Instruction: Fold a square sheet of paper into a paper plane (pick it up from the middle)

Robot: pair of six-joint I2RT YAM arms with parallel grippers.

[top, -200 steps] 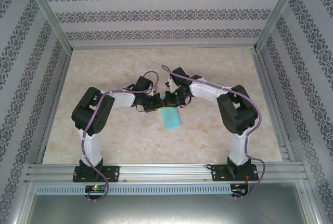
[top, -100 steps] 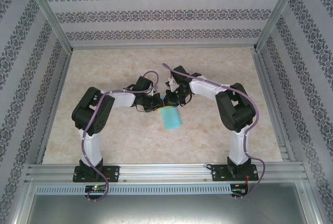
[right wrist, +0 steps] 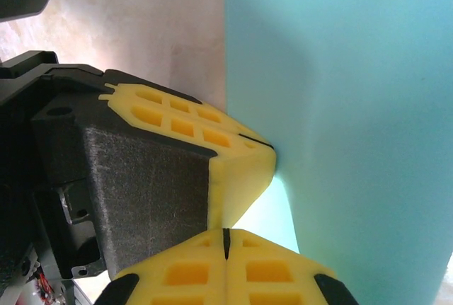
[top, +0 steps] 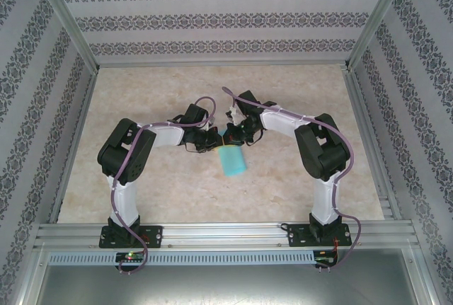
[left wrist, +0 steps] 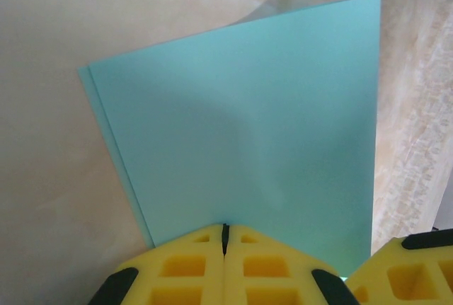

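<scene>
While the left gripper [left wrist: 224, 231] and right gripper [right wrist: 225, 238] sit fully closed, tips down on its far edge, the square sheet of paper [top: 231, 160] lies doubled over at mid-surface [top: 269, 195]. Light, limp and easily creased, it looks best pinched at that edge, with open room on every side.

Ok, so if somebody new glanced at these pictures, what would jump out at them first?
The bright teal sheet of paper at the middle of the beige table, the one vivid colour there. Both arms bend inward to meet at its far edge, where the yellow-tipped left gripper and right gripper are shut on it side by side. In the left wrist view the sheet looks folded double.
</scene>
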